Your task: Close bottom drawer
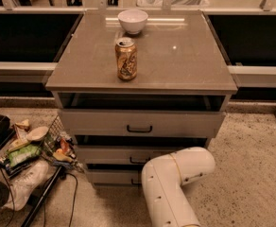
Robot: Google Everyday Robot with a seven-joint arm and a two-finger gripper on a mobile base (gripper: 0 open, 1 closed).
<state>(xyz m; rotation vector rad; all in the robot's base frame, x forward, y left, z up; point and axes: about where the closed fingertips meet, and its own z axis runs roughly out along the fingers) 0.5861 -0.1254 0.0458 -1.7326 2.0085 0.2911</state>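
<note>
Gripper's hidden behind the white arm [173,183], low down in front of the drawers, so can't tell its state. Bottom drawer [110,176] sits lowest and looks slightly pulled out. Probably rigid and light on its slides, so I'd push flat on the front panel's middle.

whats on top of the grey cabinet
A gold can and, behind it, a white bowl stand on the cabinet top. The can's contents are hidden. The gripper is not in view; only the white arm shows.
</note>
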